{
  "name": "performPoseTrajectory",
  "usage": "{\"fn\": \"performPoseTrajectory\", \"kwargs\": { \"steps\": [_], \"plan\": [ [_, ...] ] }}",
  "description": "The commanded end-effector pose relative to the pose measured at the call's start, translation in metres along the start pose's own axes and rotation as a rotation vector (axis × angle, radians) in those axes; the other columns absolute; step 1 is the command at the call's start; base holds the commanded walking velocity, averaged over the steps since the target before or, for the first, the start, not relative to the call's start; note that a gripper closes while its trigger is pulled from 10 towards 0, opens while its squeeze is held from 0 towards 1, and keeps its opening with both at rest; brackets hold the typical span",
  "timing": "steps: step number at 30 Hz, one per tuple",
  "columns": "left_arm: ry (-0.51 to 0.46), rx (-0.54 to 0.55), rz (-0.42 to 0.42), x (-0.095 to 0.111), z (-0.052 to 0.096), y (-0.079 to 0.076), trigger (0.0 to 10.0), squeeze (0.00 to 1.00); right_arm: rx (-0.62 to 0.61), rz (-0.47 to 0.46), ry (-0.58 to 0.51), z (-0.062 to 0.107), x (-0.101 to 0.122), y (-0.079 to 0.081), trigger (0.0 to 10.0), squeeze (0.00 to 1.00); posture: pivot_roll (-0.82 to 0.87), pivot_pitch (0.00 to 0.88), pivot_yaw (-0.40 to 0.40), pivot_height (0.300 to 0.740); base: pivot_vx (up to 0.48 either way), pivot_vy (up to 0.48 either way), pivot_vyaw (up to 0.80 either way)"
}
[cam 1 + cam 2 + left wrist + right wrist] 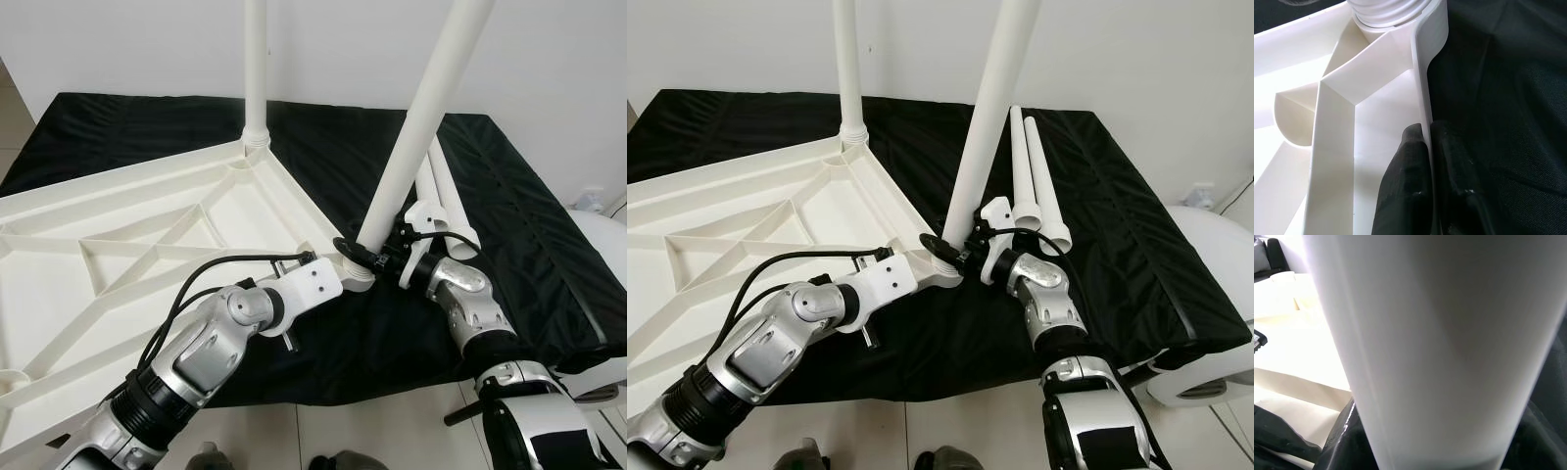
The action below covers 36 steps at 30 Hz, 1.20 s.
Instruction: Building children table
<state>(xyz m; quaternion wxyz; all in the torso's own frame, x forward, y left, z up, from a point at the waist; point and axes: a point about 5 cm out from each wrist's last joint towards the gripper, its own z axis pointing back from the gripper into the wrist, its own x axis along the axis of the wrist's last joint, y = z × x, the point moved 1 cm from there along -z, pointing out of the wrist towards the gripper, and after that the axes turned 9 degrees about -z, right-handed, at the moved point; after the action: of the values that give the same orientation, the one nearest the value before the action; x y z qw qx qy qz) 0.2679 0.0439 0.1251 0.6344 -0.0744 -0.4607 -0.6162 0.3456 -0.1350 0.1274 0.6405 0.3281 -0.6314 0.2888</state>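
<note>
The white tabletop (pixel 127 245) lies upside down on a black cloth (pixel 529 225). One white leg (pixel 255 69) stands upright in its far corner socket. A second leg (pixel 421 117) leans to the right with its base at the near corner socket (pixel 353 266). My right gripper (pixel 377 257) is shut on this leg just above the base; the leg (pixel 1440 347) looms close in the right wrist view. My left gripper (pixel 1427 134) is shut on the tabletop's rim (pixel 1422 73) beside that corner, one black finger (pixel 1405 181) on each side of the rim.
Two loose white legs (pixel 1034 171) lie side by side on the cloth behind my right arm. A rounded white object (pixel 598 235) stands off the cloth's right edge. A white wall rises behind, and tiled floor (pixel 392 431) lies in front.
</note>
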Motion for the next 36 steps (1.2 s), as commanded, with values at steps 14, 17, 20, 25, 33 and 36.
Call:
{"fn": "performPoseTrajectory", "kwargs": {
  "steps": [14,17,20,25,33,36],
  "plan": [
    [-0.048,0.001,-0.047,0.013,0.001,-0.001,10.0,0.00,-0.074,-0.031,-0.005,0.010,-0.003,-0.008,10.0,0.00,0.04,0.000,-0.085,0.740,0.000,0.000,0.00],
    [-0.050,0.000,-0.047,0.014,0.000,-0.002,10.0,0.00,-0.141,-0.037,-0.037,0.006,-0.001,-0.004,10.0,0.00,0.04,0.000,-0.090,0.740,0.000,0.000,0.00],
    [-0.052,-0.001,-0.045,0.014,0.000,-0.002,10.0,0.00,-0.189,-0.043,-0.047,0.003,-0.001,-0.001,10.0,0.00,0.04,0.000,-0.091,0.740,0.000,0.000,0.00],
    [-0.053,-0.003,-0.042,0.014,-0.001,-0.004,10.0,0.00,-0.262,-0.047,-0.079,-0.004,0.000,0.010,10.0,0.00,0.03,0.000,-0.090,0.740,0.000,0.000,0.00],
    [-0.061,-0.012,-0.041,0.017,-0.002,-0.006,10.0,0.00,-0.468,-0.056,-0.174,-0.022,0.009,0.039,10.0,0.00,0.03,0.000,-0.089,0.740,0.000,0.000,0.00],
    [-0.062,-0.012,-0.041,0.017,-0.003,-0.007,10.0,0.00,-0.545,-0.039,-0.175,-0.027,0.011,0.041,10.0,0.00,0.03,0.000,-0.092,0.740,0.000,0.000,0.00]
  ]
}}
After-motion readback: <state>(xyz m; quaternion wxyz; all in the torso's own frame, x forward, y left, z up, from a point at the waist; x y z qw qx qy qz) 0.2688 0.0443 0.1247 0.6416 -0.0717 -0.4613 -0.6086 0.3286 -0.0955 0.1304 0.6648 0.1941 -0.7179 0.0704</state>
